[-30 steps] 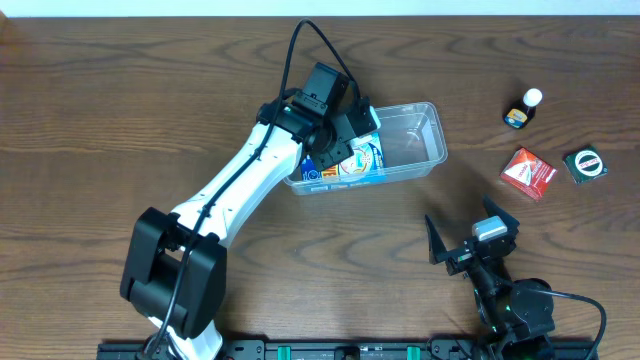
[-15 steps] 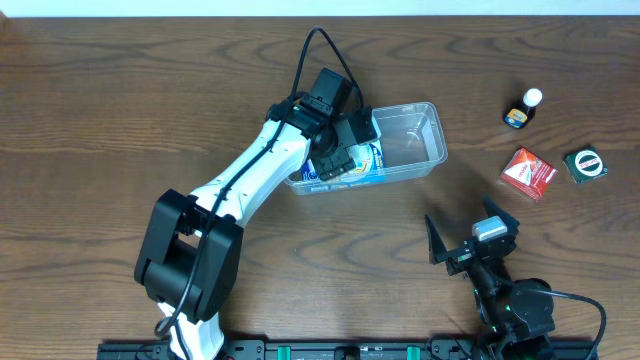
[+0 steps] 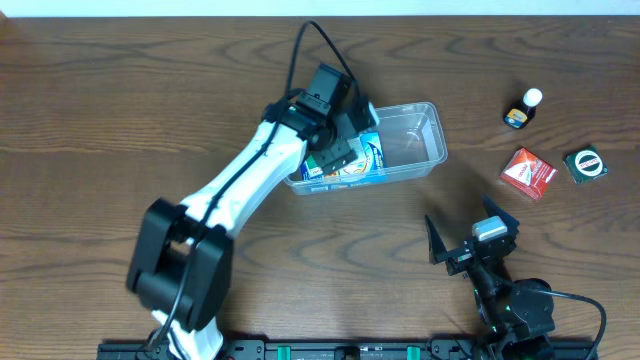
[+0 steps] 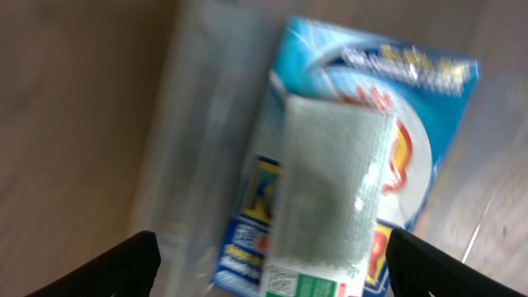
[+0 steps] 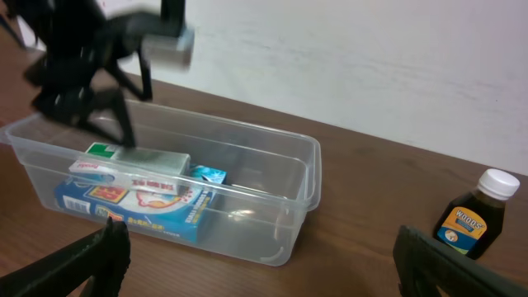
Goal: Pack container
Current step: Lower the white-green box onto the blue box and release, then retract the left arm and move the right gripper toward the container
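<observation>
The clear plastic container [image 3: 425, 140] lies on the table; it also shows in the right wrist view [image 5: 272, 177] and in the left wrist view [image 4: 198, 132]. A blue box [image 3: 368, 160] lies flat in its left half, with a small green-and-white packet [image 4: 334, 186] on top. My left gripper [image 3: 338, 140] hovers over that end, open and empty, its fingertips [image 4: 268, 264] wide apart above the packet [image 5: 132, 161] and blue box [image 5: 144, 206]. My right gripper [image 3: 470, 245] rests near the front edge, open and empty [image 5: 260, 264], facing the container.
To the right of the container stand a small brown bottle with a white cap [image 3: 522, 110], seen also in the right wrist view [image 5: 474, 219], a red box [image 3: 527, 172] and a dark green tape measure [image 3: 585, 164].
The left gripper has shifted slightly above the container's left end. The packet and blue box stay in the container. The right arm has not moved.
</observation>
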Motion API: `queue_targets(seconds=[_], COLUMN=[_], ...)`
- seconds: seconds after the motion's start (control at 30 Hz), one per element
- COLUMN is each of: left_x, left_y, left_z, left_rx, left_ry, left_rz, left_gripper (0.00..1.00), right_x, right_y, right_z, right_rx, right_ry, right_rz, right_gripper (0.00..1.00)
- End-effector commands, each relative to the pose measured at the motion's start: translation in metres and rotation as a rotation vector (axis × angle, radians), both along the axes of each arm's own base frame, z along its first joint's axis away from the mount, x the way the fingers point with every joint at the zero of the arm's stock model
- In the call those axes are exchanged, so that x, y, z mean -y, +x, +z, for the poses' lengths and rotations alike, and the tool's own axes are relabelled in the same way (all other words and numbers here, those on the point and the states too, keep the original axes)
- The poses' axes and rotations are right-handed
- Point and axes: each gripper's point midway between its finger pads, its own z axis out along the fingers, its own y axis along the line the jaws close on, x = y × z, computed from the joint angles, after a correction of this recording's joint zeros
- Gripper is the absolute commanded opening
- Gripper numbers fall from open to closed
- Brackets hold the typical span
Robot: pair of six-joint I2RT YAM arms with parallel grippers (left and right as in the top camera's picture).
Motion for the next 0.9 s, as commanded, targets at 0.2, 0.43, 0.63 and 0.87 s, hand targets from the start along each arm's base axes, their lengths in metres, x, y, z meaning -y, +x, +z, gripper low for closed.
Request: queue_targets(seconds=[0.2, 0.43, 0.63, 0.87], left_x=[-0.136, -0.242, -0.297, -0.315], left_y=[0.036, 0.025, 0.004, -0.008], left_z=[0.148, 0.167, 0.146, 0.138], left_rx=[0.261, 0.317, 0.260, 0.229], left_ry=[-0.448, -0.464, -0.375, -0.339], left_rz=[0.997, 1.264, 1.409, 1.463], left_gripper=[0.99, 0.98, 0.98, 0.98], right_x=[0.002, 0.002, 0.002, -0.004], right_y=[0.000, 0.000, 0.000, -0.002], right_z=[0.000, 0.000, 0.000, 0.009], right_rx=[0.003, 0.003, 0.004, -0.003], right_ry=[-0.008, -0.008, -0.009, 0.085], right_rz=[-0.004, -0.004, -0.008, 0.026], right_gripper=[0.99, 0.99, 0.99, 0.99])
